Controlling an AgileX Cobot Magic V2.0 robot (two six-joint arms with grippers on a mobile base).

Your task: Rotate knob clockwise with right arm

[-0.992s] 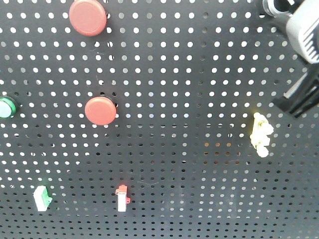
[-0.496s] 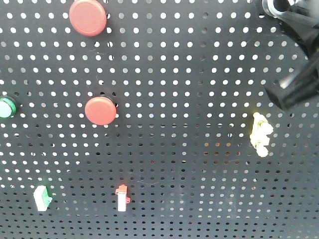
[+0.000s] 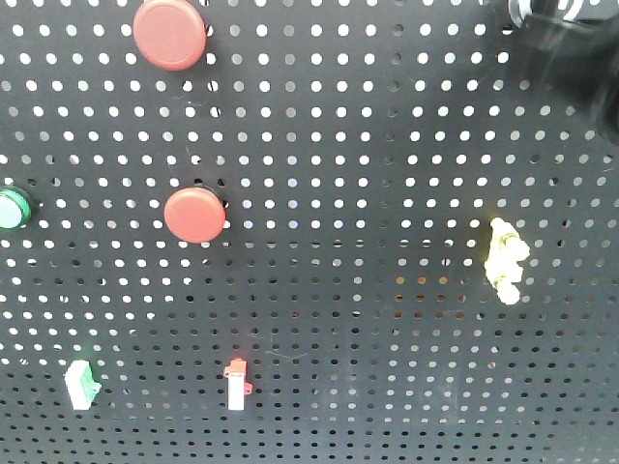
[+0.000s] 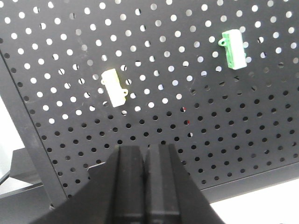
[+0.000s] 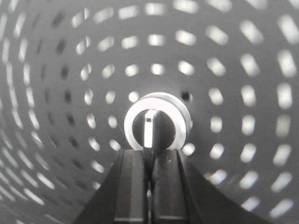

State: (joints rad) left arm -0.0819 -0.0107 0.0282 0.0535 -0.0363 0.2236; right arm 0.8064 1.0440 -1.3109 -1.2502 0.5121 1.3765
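**One knob on the board, right fingers narrow just beneath it**

One knob shows in the right wrist view. It is a silver ring on the black pegboard, with a pale pointer bar standing upright across its dark centre. The right gripper sits directly under it, its two black fingers drawn close with only a thin slit between them. The bar's lower end lines up with that slit. Whether the tips touch the knob cannot be told. The holes around the knob are smeared in a circling blur.

In the front view the right arm is a dark smear in the top right corner. A sliver of silver ring shows at the top edge just left of it.

The rest of the board carries:
- Two red buttons: an upper red button high on the left, and a lower red button left of centre.
- One green button, cut off by the left edge.
- Three small switch blocks. The green-and-white block is low on the left, and the red-and-white block is to its right. The yellow-and-white block is on the right, well apart from the arm.

In the left wrist view the left gripper hangs near the board's lower part, fingers pressed together. Beyond it are two more blocks: a pale yellow block and, farther right, a green block.
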